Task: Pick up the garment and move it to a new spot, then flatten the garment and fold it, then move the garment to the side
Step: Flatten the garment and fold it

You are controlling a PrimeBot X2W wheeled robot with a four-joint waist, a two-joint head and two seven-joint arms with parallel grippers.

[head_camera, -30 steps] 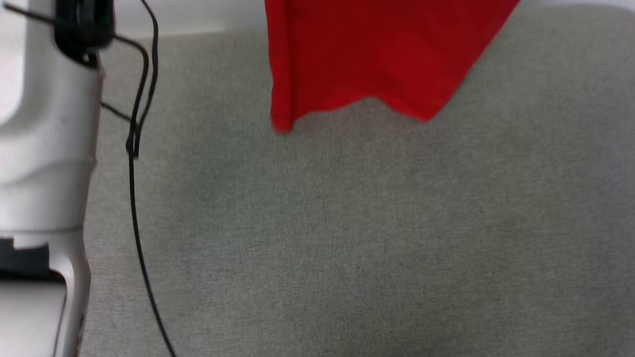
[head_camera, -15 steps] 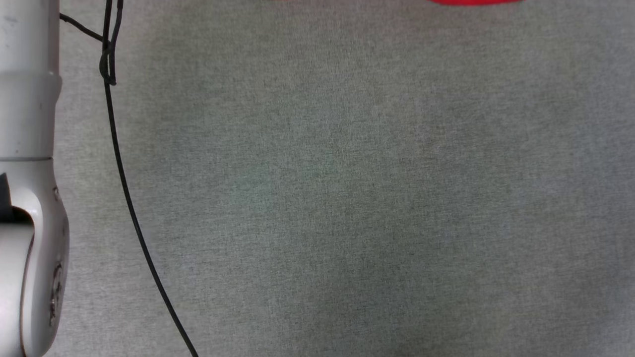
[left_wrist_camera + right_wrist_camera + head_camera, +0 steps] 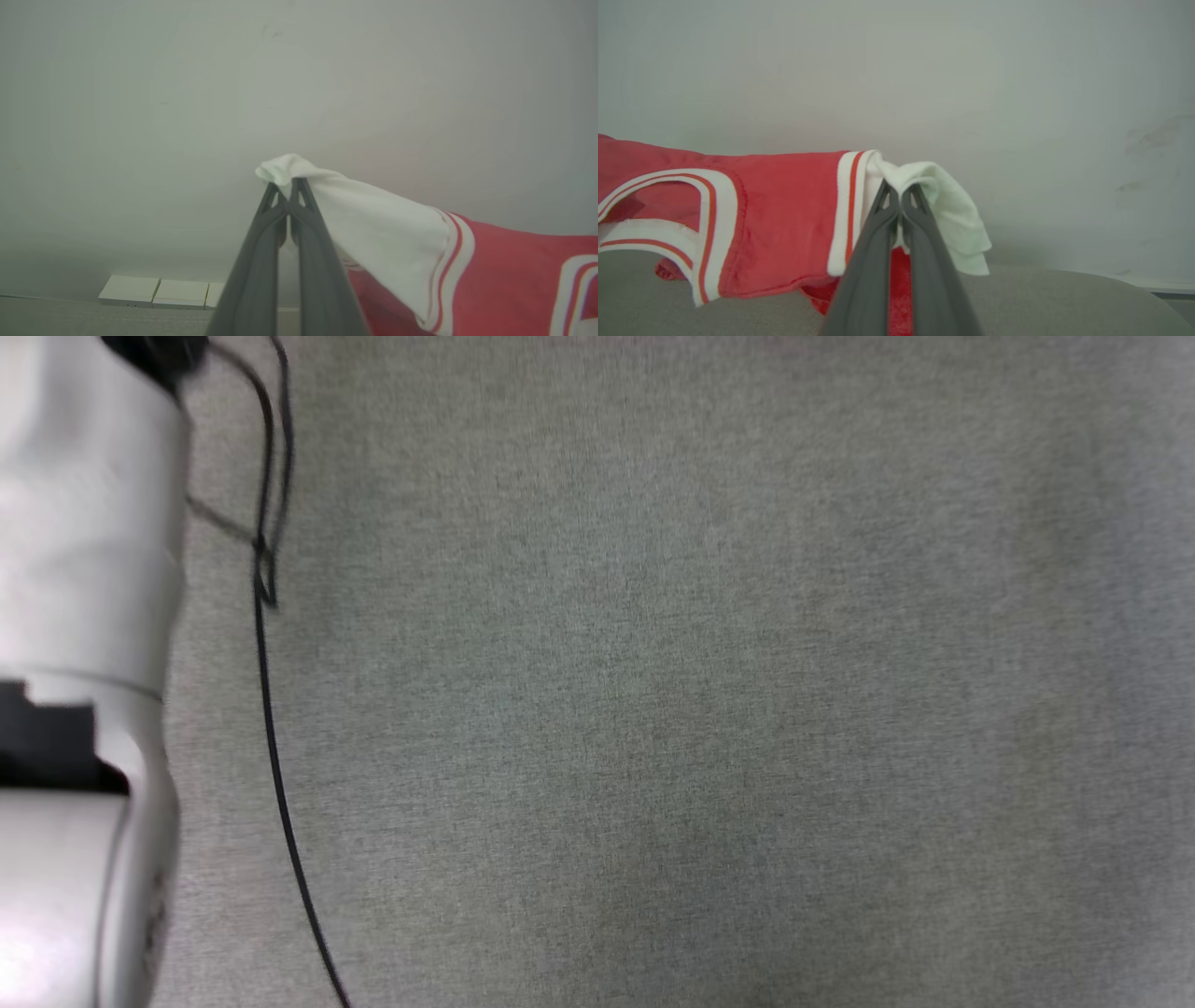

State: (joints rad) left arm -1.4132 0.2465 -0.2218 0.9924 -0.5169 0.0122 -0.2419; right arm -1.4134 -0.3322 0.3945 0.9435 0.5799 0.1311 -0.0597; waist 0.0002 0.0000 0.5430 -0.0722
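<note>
The left gripper (image 3: 289, 184) has its two dark fingers pressed together on the tip of one white sleeve of the garment (image 3: 504, 270). The right gripper (image 3: 900, 191) pinches the other white sleeve the same way, with cloth bunched over its fingertips.

The garment hangs in the air, stretched between the two, so its long axis runs sleeve to sleeve, roughly level. In the left wrist view it leads from the fingertips to the right and slightly down: white sleeve, red-and-white striped trim, then red body. In the right wrist view it leads off to the left, where striped trim curves around an opening. There the red body also drops behind the fingers toward the surface; whether it touches cannot be told.

Below is a grey woven fabric surface (image 3: 700, 709). In the head view a pale forearm (image 3: 84, 569) stands at its left edge with a thin black cable (image 3: 271, 728) beside it. Beyond the surface rises a plain pale wall (image 3: 971, 70) with faint smudges (image 3: 1153, 135). A row of white blocks (image 3: 159, 291) sits low against it.

Each sleeve tip sits right at a gripper's fingertips, and the garment's body lies between the two grippers.
</note>
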